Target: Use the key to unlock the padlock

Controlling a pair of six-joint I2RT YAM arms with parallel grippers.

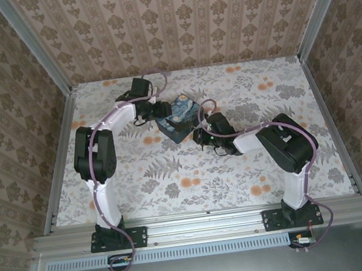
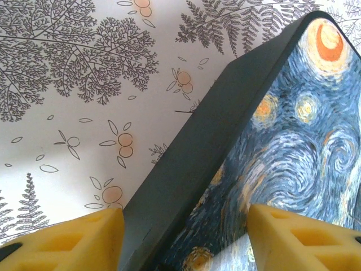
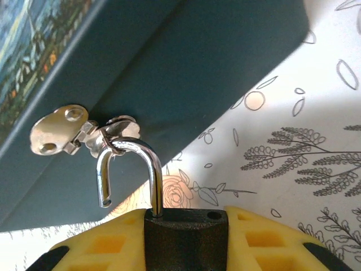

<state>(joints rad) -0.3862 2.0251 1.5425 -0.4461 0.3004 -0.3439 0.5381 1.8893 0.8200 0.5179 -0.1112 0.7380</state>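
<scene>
Found near the middle of the worktop [image 1: 140, 180]: the painted box [image 1: 179, 121], straddled at one corner by the left tool [image 2: 183, 220], with no telling whether clamped or merely bracketed. Reads as unlocked, going by the padlock [image 3: 186, 243] pinched at 6 o'clock in the closed right tool [image 3: 185, 217], shackle [image 3: 131, 149] sprung, free leg out at 9 o'clock. Left to do: unhooking from the box's hasp [image 3: 59, 129]

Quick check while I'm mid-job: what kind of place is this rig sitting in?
Probably a purpose-built robot test booth rather than a real room: patterned wallpaper panels close off three sides, aluminium framing runs along the edges, and a floral printed cover serves as the work surface.
</scene>
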